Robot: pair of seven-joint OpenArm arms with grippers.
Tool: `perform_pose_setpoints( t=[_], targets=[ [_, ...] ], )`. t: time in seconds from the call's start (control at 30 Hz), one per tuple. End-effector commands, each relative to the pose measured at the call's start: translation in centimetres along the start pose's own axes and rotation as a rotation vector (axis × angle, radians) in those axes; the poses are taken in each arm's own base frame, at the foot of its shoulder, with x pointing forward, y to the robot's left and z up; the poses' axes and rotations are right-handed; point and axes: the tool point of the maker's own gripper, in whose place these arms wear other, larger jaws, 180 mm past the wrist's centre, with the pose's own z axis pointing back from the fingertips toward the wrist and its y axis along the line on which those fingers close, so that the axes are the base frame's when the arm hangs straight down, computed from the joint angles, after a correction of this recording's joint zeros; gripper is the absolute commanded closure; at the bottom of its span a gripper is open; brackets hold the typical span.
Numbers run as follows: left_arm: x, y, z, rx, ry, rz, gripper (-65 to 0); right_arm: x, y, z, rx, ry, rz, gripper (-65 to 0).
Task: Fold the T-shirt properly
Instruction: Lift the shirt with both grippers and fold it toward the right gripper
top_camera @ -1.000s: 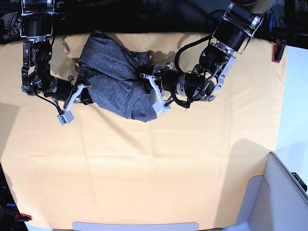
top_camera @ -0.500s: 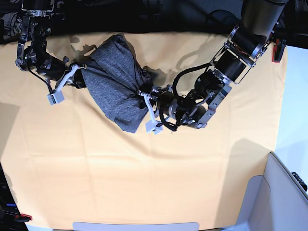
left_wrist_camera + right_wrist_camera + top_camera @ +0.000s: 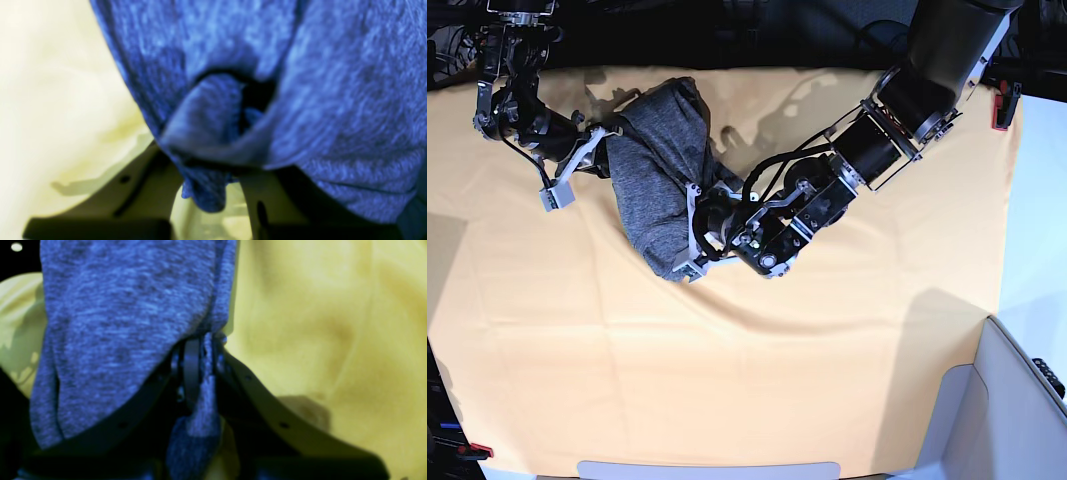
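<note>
The dark heather-grey shirt of thin speckled knit lies bunched in the upper left of the base view, on the plain yellow-orange table cloth, stretched between the two arms. It is a crumpled bundle, not a flat shape; no sleeve or collar can be picked out with certainty.

The right gripper, at the upper left of the base view, is clamped on the shirt's upper left edge. Its wrist view shows a pinch of grey fabric squeezed between narrow jaws, with a loose tail hanging below. The left gripper, just below and right of the bundle, is closed on the lower edge. Its wrist view shows a fold of fabric caught between the dark fingers, the rest draping over the top.

The step in hand seems to be spreading the garment out before any fold. To do it well, the two arms should probably draw apart evenly so the knit pulls taut without slipping out of either pinch, then lower it so it lands flat on open cloth. Thin, soft fabric of this kind is likely to sag and double under itself, so keeping light tension during the lowering should help. Each pinch seems to hold several layers, which may hinder opening it.

No brand, label or readable writing shows in any view.
</note>
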Motion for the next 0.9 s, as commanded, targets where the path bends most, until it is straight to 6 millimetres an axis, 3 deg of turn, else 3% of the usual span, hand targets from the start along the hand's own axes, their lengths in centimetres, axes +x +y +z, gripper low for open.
perform_pose_setpoints(
  t=[0.0,0.23,0.4,0.5,0.63,0.87],
  targets=[
    [1.6,0.1,0.3,0.034,-0.045,-0.021,-0.4,-0.6,-0.1,0.3,-0.017,0.032,0.032,0.0],
    [3.9,1.1,0.9,0.120,-0.072,-0.066,-0.4,-3.1,-0.8,1.3,-0.098,0.114,0.098,0.0],
    [5.1,1.5,0.0,0.150,-0.100,-0.058,-0.4,-2.8,0.2,2.1,-0.101,0.101,0.140,0.0],
    [5.3,2.1,-0.6,0.158,-0.120,-0.044,-0.4,-2.8,0.6,2.2,-0.095,0.102,0.149,0.0],
    [5.5,1.9,-0.9,0.155,-0.130,-0.039,-0.4,-3.9,2.5,1.1,-0.038,0.138,0.173,0.0],
    [5.2,1.6,-1.0,0.148,-0.124,-0.041,-0.8,-3.4,2.3,1.0,-0.042,0.129,0.177,0.0]
  ],
)
